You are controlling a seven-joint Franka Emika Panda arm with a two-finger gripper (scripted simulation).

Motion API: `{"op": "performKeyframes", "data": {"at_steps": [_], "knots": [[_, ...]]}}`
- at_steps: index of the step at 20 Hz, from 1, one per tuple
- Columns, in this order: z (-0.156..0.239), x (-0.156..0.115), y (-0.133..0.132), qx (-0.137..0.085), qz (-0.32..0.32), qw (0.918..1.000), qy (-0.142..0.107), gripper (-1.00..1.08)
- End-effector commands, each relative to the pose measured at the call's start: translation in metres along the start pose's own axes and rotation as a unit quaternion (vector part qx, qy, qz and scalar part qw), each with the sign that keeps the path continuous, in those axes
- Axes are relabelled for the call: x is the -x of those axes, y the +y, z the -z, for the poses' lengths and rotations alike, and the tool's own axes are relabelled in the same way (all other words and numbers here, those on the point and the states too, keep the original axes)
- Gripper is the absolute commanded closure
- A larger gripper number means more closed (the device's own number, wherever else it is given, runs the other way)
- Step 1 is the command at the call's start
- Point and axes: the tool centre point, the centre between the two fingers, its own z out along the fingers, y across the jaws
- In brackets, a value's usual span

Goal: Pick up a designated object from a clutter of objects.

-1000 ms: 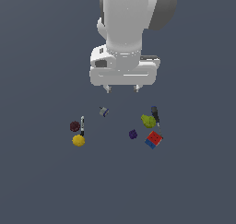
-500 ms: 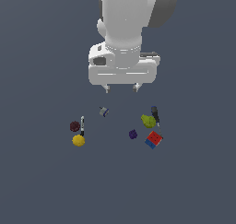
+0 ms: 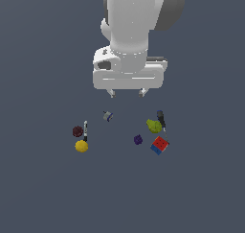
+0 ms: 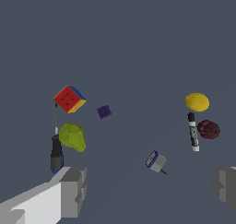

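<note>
The designated object is a small cube with red, blue and yellowish faces split into squares, lying at the exterior view's right end of the clutter. Beside it are a yellow-green pear shape, a purple lump and a thin dark tool. My gripper hangs open well above the floor, behind the clutter, with nothing between its fingers. It is apart from the cube.
Toward the exterior view's left lie a yellow ball, a dark red lump and a white marker. A tiny grey piece lies nearest under the gripper.
The gripper has stayed in about the same place in the exterior view. The objects have not moved.
</note>
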Motion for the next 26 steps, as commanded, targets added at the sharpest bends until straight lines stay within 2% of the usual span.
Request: {"op": "performKeyframes", "data": {"at_steps": [1,8,14,26], "knots": [[-0.004,-0.003,-0.003,0.000,-0.009,1.0000,0.000,-0.92],[-0.025,-0.016,-0.018,0.000,-0.051,0.9987,0.000,-0.92],[-0.052,-0.030,-0.037,0.000,-0.105,0.9945,0.001,-0.92],[-0.115,-0.054,-0.082,0.000,-0.218,0.9759,0.002,-0.92]]}}
